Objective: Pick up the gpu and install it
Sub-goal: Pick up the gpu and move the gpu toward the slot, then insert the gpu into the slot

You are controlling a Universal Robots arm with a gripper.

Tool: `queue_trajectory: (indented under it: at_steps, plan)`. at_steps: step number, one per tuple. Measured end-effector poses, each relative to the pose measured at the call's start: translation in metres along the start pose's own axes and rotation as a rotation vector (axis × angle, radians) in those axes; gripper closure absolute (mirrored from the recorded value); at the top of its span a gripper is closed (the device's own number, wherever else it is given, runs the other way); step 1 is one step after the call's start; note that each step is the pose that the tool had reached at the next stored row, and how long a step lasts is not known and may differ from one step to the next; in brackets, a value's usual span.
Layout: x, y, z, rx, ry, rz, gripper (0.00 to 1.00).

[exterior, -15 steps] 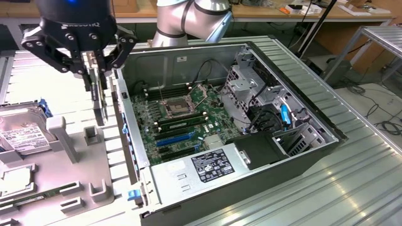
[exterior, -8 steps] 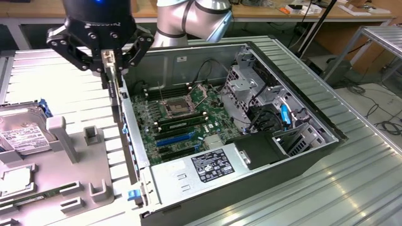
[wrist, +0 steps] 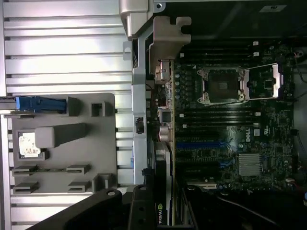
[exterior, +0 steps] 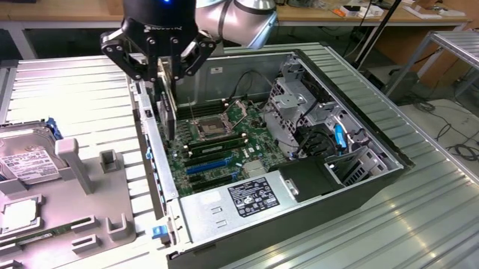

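The gpu (exterior: 169,109) is a thin dark card that hangs on edge from my gripper (exterior: 161,74), which is shut on its upper part. It hangs inside the open computer case (exterior: 374,140), along the rear wall on the exterior view's left, over the green motherboard (exterior: 232,131). Its lower end is near the memory slots and above the blue expansion slots (exterior: 206,165). I cannot tell whether it touches the board. In the wrist view the gpu (wrist: 165,124) appears edge-on with its silver bracket (wrist: 168,36), running beside the motherboard (wrist: 230,139), and my gripper (wrist: 160,213) holds the end with the NVIDIA label.
A CPU socket (exterior: 212,126) sits mid-board. A power supply with a white sticker (exterior: 239,202) fills the case's near end, with a drive cage (exterior: 295,103) and cables to the exterior view's right. A grey fixture tray (exterior: 93,190) with a hard drive (exterior: 26,162) lies at the left.
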State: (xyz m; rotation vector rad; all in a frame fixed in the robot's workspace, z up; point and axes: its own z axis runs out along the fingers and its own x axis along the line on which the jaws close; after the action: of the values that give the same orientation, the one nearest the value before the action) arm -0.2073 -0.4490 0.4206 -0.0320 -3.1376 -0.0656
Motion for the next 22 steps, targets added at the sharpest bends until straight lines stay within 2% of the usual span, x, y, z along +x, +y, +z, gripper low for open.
queue_trajectory:
  at_steps: [4, 7, 13, 17, 22]
  plan:
    - [-0.029, 0.0007, 0.0001, 0.0000, 0.0000, 0.000, 0.73]
    - [-0.044, 0.0011, 0.0002, 0.0000, 0.0000, 0.000, 0.73]
    - [-0.065, 0.0016, 0.0004, 0.0000, 0.0000, 0.000, 0.73]
    - [-0.089, 0.0021, 0.0005, 0.0001, 0.0000, 0.000, 0.73]
    - [-0.092, 0.0021, 0.0005, 0.0000, 0.0000, 0.000, 0.73]
